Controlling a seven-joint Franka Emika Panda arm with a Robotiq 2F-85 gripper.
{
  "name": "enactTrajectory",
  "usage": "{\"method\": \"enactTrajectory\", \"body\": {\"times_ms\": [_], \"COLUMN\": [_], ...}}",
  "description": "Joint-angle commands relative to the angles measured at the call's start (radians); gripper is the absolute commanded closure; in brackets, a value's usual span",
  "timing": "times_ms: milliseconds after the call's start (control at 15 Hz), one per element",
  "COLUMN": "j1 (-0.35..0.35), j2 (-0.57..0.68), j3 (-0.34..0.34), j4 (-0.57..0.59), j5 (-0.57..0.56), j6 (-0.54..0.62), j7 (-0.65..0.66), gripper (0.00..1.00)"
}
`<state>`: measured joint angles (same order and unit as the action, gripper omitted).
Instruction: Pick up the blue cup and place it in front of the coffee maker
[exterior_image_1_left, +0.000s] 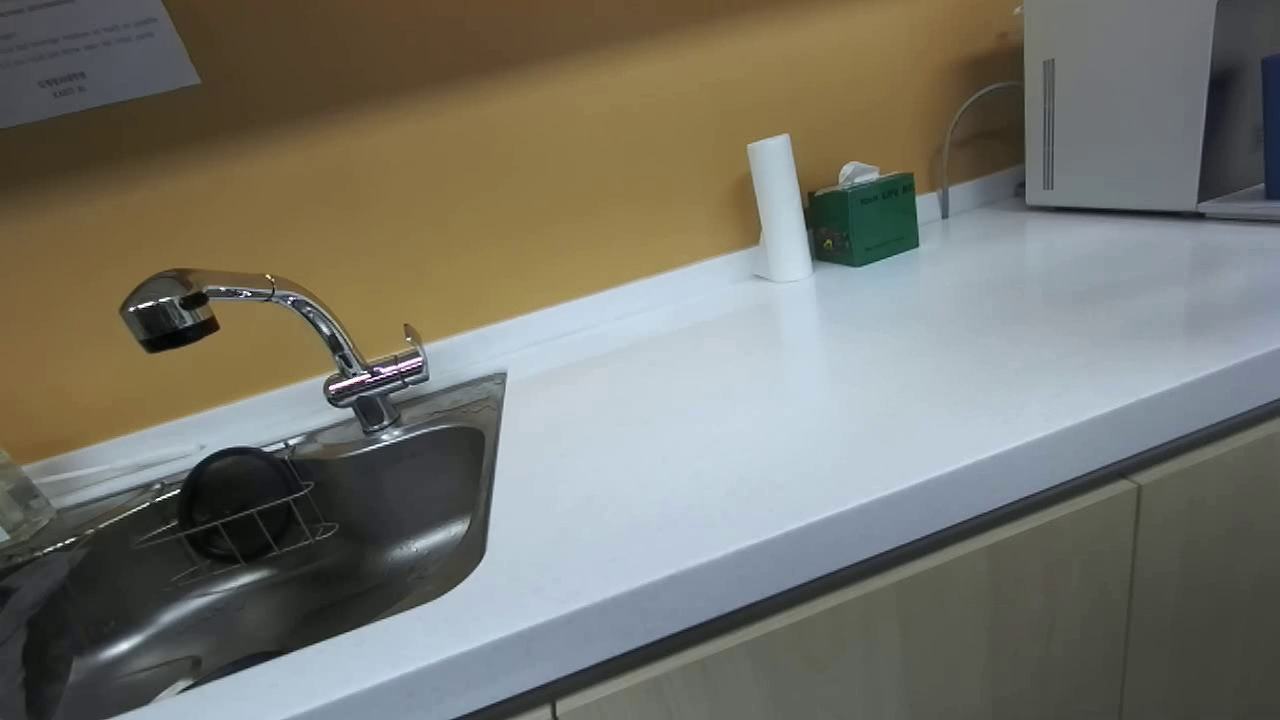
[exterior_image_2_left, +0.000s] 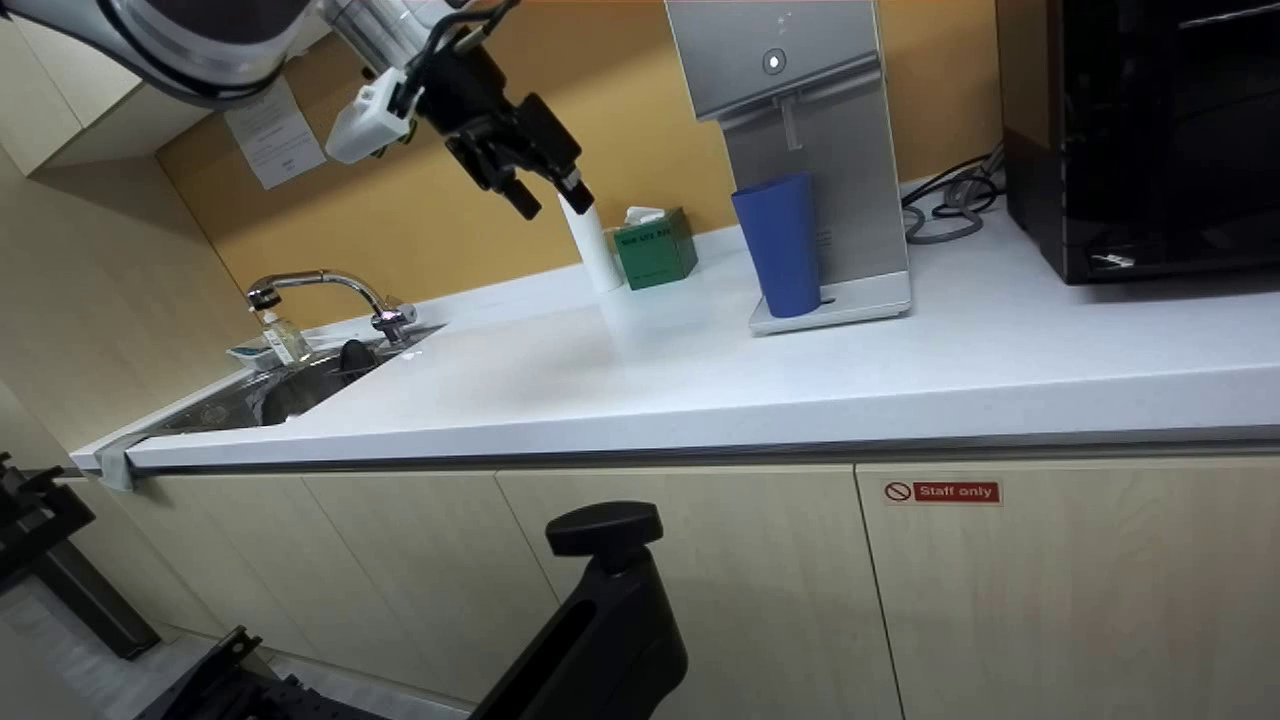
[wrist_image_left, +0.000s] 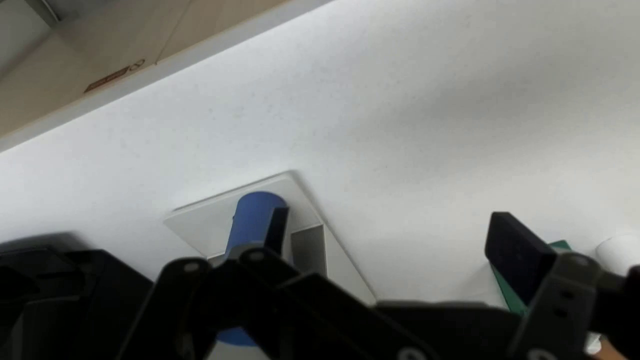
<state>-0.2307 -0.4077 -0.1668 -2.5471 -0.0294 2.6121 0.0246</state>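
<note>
Shows gripper (exterior_image_2_left: 551, 200) up in the air over counter (exterior_image_2_left: 560, 360), on end of arm (exterior_image_2_left: 215, 40); has fingers (wrist_image_left: 520, 257) spread wide apart in wrist view, with counter visible in the gap; holds nothing; shows cup (exterior_image_2_left: 783, 255) upright on base (exterior_image_2_left: 870, 298) of dispenser (exterior_image_2_left: 860, 200), in front of its body and lower than nozzle (exterior_image_2_left: 789, 122); cannot tell if directly underneath; stands well apart from gripper in an exterior view; looks partly hidden behind a finger in wrist view.

Has roll (exterior_image_1_left: 782, 210) and tissue box (exterior_image_1_left: 870, 222) side by side near wall (exterior_image_1_left: 500, 180); cannot tell if touching; has tissue sticking out of box top; shows black appliance (exterior_image_2_left: 1160, 130) on far side of dispenser from tissue box, with cables (exterior_image_2_left: 975, 190) between; has sink (exterior_image_1_left: 430, 500) set into counter, with faucet (exterior_image_1_left: 322, 322) arching over and dark round thing (exterior_image_1_left: 235, 480) on edge inside; shows bottle (exterior_image_2_left: 288, 342) by sink, notice (exterior_image_2_left: 275, 138) on wall; has red label (exterior_image_2_left: 942, 492) reading "Staff only" on cupboard door (exterior_image_2_left: 1080, 600); shows black stand (exterior_image_2_left: 640, 640) in foreground, in front of cupboards.
</note>
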Motion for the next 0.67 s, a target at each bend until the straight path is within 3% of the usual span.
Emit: {"method": "enactTrajectory", "body": {"times_ms": [0, 200, 400, 600], "j1": [0.019, 0.033, 0.051, 0.042], "j2": [0.136, 0.26, 0.356, 0.436], "j3": [-0.071, -0.121, -0.146, -0.136], "j4": [0.074, 0.15, 0.237, 0.322], "j5": [0.034, 0.078, 0.167, 0.242], "j6": [0.147, 0.196, 0.162, 0.134], "j7": [-0.095, -0.166, -0.257, -0.336], "gripper": [0.0, 0.0, 0.0, 0.0]}}
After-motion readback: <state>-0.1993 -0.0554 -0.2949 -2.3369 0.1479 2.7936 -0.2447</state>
